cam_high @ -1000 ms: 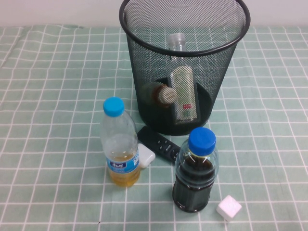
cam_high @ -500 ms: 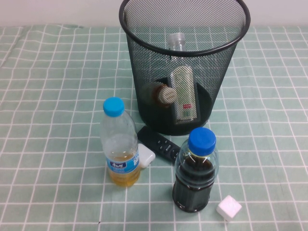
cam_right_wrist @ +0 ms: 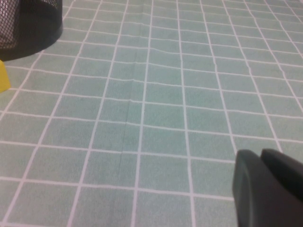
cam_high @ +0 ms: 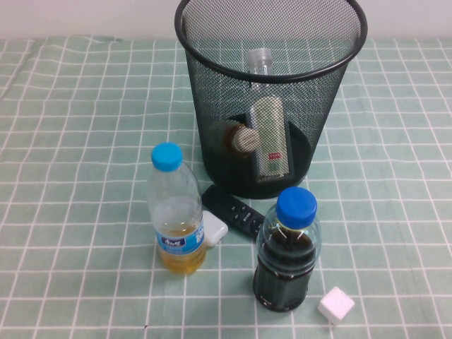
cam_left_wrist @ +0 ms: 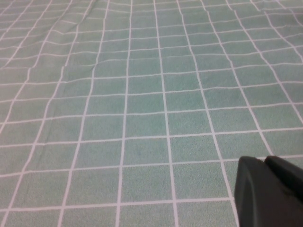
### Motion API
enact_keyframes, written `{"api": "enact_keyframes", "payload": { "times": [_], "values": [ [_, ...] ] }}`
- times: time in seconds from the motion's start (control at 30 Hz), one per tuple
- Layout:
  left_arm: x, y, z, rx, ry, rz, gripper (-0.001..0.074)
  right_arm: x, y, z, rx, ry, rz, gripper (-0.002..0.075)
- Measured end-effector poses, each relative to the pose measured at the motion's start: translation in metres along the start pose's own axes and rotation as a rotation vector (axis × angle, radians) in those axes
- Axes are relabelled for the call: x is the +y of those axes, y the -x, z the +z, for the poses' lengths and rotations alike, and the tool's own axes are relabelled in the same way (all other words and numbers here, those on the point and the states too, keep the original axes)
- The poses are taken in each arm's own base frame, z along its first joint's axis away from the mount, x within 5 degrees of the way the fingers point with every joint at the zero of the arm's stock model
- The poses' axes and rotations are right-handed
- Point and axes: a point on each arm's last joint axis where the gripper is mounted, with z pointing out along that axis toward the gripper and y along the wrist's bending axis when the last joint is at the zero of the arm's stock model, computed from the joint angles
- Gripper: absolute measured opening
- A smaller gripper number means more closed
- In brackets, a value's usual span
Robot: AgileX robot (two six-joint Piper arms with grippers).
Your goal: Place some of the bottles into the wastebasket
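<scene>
You see one bottle [cam_high: 269,135] lying and another standing inside the wastebasket [cam_high: 212,85] at the counter's [cam_high: 70,141] far side. The left gripper [cam_left_wrist: 270,191] and right gripper [cam_right_wrist: 267,189] each show only a dark corner over bare cloth; both are shut.

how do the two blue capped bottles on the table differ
The yellow-liquid bottle is taller and slimmer, about a third full; the dark-liquid bottle is squatter and nearly full. Both stand upright, outside the wastebasket. Left gripper and right gripper sit over bare cloth.
</scene>
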Motion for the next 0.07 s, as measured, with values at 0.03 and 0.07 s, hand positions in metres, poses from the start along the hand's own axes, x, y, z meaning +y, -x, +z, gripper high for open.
{"api": "enact_keyframes", "payload": {
  "times": [0.03, 0.07],
  "values": [
    [0.0, 0.0, 0.0, -0.001, 0.0, 0.0, -0.0005, 0.0, 0.0, 0.0, 0.0, 0.0, 0.0, -0.0008],
    [0.0, 0.0, 0.0, -0.001, 0.0, 0.0, -0.0005, 0.0, 0.0, 0.0, 0.0, 0.0, 0.0, -0.0008]
  ]
}}
